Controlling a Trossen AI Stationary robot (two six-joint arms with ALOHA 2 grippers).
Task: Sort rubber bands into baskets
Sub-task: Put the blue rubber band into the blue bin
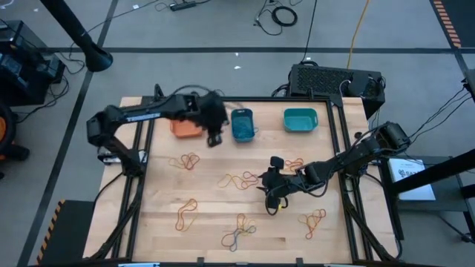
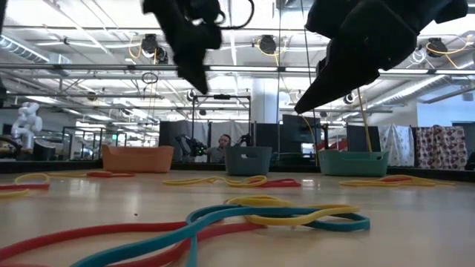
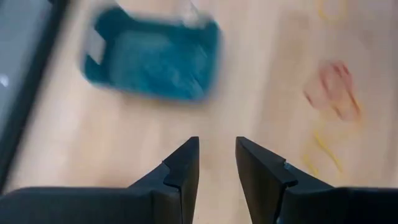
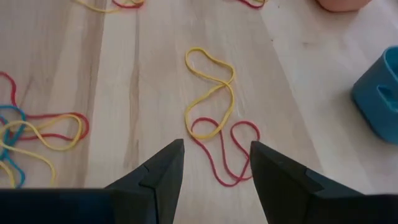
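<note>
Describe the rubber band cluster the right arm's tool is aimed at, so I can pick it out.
Start from the blue basket in the middle of the table's far row and come toward the near edge to the right tool, open above the wood. Just to its left lies the cluster: a yellow band twisted into a figure-eight overlapping a red band, with no blue band, unlike the next cluster toward the near edge.

Grey floor (image 1: pixel 223 30), black cables (image 1: pixel 278 15), ceiling lights (image 2: pixel 267 44)

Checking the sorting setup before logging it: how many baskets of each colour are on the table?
Orange basket: 1
Blue basket: 1
Teal basket: 1
Total: 3 baskets
</note>
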